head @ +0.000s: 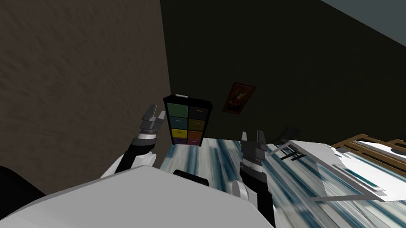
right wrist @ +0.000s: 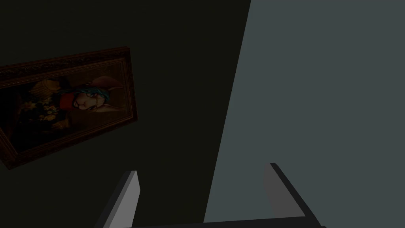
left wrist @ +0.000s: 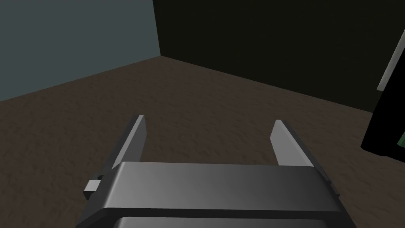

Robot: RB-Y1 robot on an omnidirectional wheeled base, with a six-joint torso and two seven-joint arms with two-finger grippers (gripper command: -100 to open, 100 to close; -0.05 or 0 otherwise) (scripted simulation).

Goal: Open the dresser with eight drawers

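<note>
You are facing a dim corner where the dresser [head: 186,120] is standing well ahead against the dark far wall, beside the brown wall [head: 58,51]. Its drawers seem shut, though it is small from here. Your left gripper [head: 151,113] and right gripper [head: 252,139] are hanging wide and empty, so the approach and the pull are waiting to be done.

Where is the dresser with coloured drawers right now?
In the head view the dresser stands ahead in the room corner, against the dark far wall, with the framed picture hanging to its right.
</note>
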